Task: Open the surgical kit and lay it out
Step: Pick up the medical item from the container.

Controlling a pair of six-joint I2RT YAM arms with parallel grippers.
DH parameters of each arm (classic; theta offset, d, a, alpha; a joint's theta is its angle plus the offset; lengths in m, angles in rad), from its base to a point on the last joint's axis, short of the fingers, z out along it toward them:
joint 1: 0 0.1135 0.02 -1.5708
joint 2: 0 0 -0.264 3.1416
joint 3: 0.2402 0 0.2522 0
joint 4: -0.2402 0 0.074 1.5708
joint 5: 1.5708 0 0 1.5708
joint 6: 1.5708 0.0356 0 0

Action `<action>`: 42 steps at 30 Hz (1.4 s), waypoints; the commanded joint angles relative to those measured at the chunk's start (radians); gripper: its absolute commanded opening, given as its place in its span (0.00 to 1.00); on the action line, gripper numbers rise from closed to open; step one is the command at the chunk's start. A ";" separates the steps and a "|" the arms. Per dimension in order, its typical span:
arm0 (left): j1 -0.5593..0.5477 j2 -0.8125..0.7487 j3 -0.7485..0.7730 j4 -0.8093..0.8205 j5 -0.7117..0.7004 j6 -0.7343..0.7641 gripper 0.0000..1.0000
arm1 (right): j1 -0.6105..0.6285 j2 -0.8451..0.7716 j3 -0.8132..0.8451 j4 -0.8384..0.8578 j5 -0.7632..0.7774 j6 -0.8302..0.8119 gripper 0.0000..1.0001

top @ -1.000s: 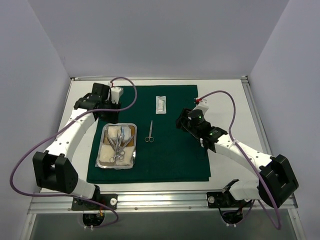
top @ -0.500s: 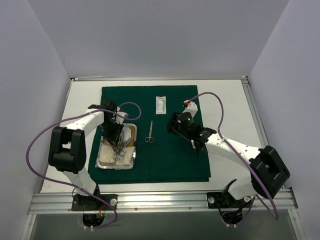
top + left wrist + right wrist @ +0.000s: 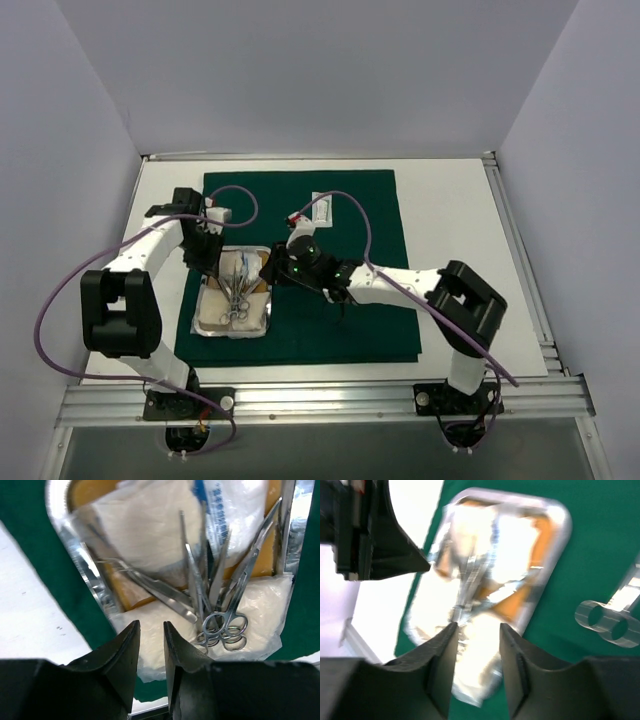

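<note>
The dark green cloth [image 3: 340, 320] lies spread flat on the table. The steel tray [image 3: 232, 335] sits on its left part, holding the tan liner [image 3: 127, 592], white gauze packets [image 3: 145, 525] and steel forceps and scissors [image 3: 225, 630]. My left gripper [image 3: 214, 260] hovers over the tray's far left corner, its jaws a narrow gap apart and empty [image 3: 151, 630]. My right gripper [image 3: 268, 272] is open and empty at the tray's right edge [image 3: 476, 630]. A lone pair of scissors [image 3: 607, 622] lies on the cloth to the right of the tray [image 3: 560, 520].
A small white packet [image 3: 322, 212] lies on the far middle of the cloth, partly crossed by the right arm's purple cable. My right arm stretches across the cloth's centre and hides the lone scissors in the top view. Bare white table borders the cloth on the left [image 3: 30, 605].
My right arm has swept left across the cloth to the tray's right edge, covering the lone scissors. My left gripper has come down from the far left to the tray's far left corner.
</note>
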 commanded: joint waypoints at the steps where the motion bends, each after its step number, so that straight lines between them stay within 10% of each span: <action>1: 0.043 -0.083 0.010 0.042 -0.005 0.019 0.35 | 0.013 0.090 0.100 0.064 -0.107 0.055 0.33; 42: 0.106 -0.172 -0.048 0.122 0.013 0.002 0.36 | 0.034 0.398 0.212 0.093 -0.147 0.295 0.34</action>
